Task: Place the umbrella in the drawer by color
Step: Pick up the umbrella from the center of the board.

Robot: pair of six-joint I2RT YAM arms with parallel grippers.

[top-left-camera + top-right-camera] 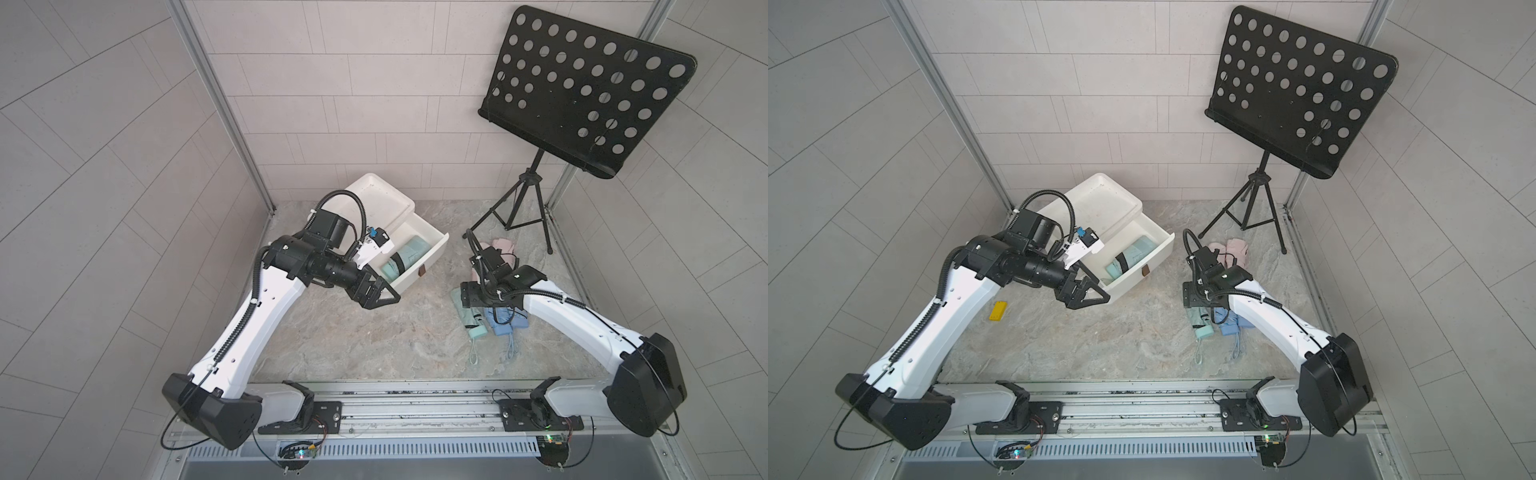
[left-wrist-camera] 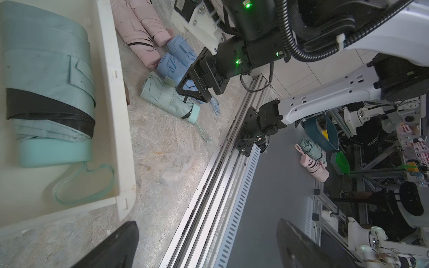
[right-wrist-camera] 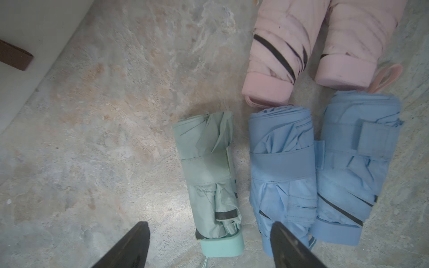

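Our right gripper (image 3: 209, 232) hangs open and empty above the table (image 3: 92, 150), its 2 fingertips (image 3: 139, 243) spread wide. Below the gap lies the green umbrella (image 3: 209, 176), folded and strapped, with its handle end nearest the fingertips. Its long axis runs away from the gripper, square to the line between the jaws, so we judge that a straight drop would close across its width. It sits roughly centred in the gap. 1 fingertip shows over the blue umbrella (image 3: 281, 167) just beside it, so we would shift toward the bare stone first. 2 pink umbrellas (image 3: 278, 58) lie beyond. Our left gripper (image 2: 206, 232), also open and empty, waits at the front corner of the drawer (image 1: 436, 249), well apart from the pile. The right arm is therefore the nearer. The drawer stands pulled out with 1 green stowed umbrella (image 1: 409, 253) inside.
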